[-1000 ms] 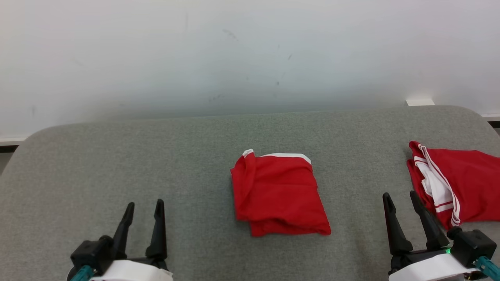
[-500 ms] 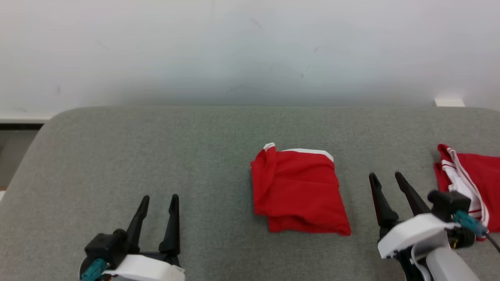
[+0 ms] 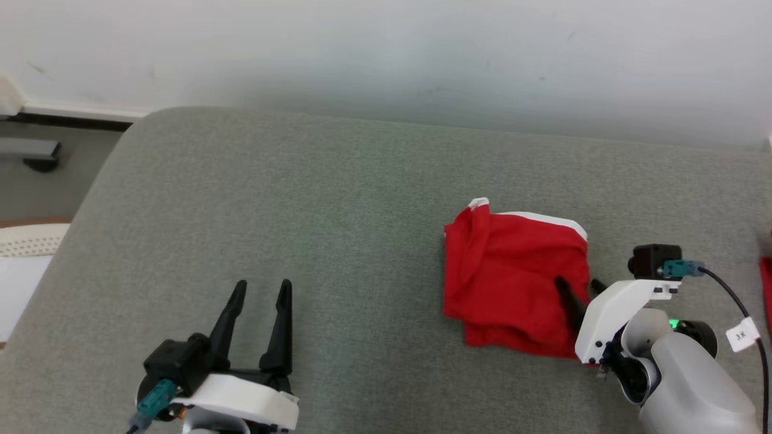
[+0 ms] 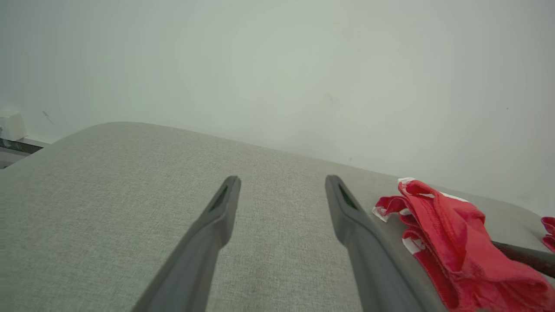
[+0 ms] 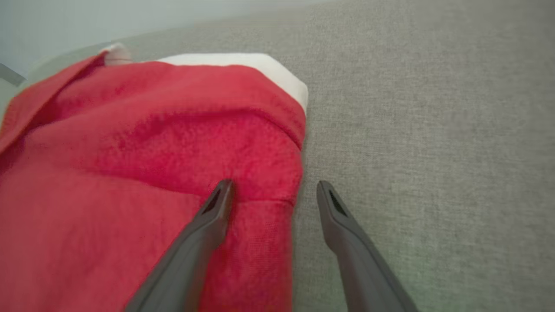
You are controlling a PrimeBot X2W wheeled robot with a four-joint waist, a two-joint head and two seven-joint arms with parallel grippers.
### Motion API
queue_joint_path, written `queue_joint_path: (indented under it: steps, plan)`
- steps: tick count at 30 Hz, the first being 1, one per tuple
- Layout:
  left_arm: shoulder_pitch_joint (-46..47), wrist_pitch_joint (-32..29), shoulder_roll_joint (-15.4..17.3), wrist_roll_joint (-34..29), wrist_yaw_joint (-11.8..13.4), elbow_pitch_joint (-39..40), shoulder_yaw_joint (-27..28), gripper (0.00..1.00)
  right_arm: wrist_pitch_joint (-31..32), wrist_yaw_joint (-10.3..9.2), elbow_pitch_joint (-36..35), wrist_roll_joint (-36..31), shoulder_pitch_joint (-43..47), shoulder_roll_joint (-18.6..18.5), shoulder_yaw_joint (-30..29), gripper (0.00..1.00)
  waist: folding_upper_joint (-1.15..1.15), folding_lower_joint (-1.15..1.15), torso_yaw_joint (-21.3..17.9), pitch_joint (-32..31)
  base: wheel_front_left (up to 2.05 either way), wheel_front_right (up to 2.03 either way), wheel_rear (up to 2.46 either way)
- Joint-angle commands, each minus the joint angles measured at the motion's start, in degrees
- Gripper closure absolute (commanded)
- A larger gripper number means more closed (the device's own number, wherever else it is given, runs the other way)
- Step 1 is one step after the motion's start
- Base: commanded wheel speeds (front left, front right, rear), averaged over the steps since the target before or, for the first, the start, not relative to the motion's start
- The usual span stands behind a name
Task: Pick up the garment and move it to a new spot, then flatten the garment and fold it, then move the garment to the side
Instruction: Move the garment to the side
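Note:
A folded red garment (image 3: 512,277) with white trim lies on the grey table (image 3: 301,199), right of centre. My right gripper (image 3: 580,284) stands open at its right edge, one finger over the red cloth and the other beside it above the table. In the right wrist view the right gripper (image 5: 273,186) straddles that edge of the garment (image 5: 151,173), holding nothing. My left gripper (image 3: 261,286) is open at the lower left, well clear of the garment. The left wrist view has the left gripper (image 4: 282,180) open over bare table, with the garment (image 4: 451,234) to its right.
A second red piece (image 3: 766,283) peeks in at the right edge of the head view. The white wall (image 3: 386,54) runs behind the table. Off the table's left end are floor, a dark bar (image 3: 30,150) and a pale object (image 3: 24,253).
The head camera has swung left, shifting the scene rightward. My right gripper has moved left and forward onto the garment's right edge. The left gripper has stayed open and moved only slightly.

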State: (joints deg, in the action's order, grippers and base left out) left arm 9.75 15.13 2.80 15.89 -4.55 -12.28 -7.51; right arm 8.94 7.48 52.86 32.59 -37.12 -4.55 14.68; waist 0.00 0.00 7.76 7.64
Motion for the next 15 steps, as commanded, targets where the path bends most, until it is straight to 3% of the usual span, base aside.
queue_joint_path:
  steps: [1,6,7,8,9,15]
  plan:
    - [0.7,0.0,0.2,0.8,0.2,-0.1,0.1,0.00,2.7,-0.01,2.6,0.9,-0.8,0.3,0.8,0.00,0.00,0.00,1.2,0.6,0.00,0.00,0.00]
    - [0.4,0.0,0.2,0.9,0.4,-0.2,-0.1,0.00,7.7,-0.01,6.8,1.7,-0.2,0.9,2.0,0.00,0.00,0.00,1.9,0.3,0.00,0.00,0.00]
    - [0.4,0.0,0.2,0.9,0.3,-0.3,-0.1,0.00,7.9,0.00,6.9,2.2,-0.1,1.1,2.3,0.15,0.00,0.00,2.0,0.2,0.00,0.00,0.00]
    - [0.3,0.0,0.2,0.8,0.3,-0.3,-0.1,0.00,7.7,0.01,6.6,2.5,-0.1,1.2,2.7,0.67,0.00,0.00,2.0,0.0,0.00,0.00,0.00]
    - [0.2,0.0,0.2,0.8,0.3,-0.4,0.0,0.00,6.7,0.02,6.2,2.8,-0.2,1.3,3.0,1.00,0.00,0.00,2.0,-0.2,0.00,0.00,0.00]
    - [-0.5,0.0,0.2,-0.6,0.0,-0.5,-0.1,0.00,0.7,0.00,5.3,3.4,-2.2,0.3,3.3,1.00,0.00,0.00,0.7,-2.1,0.00,0.00,0.00]
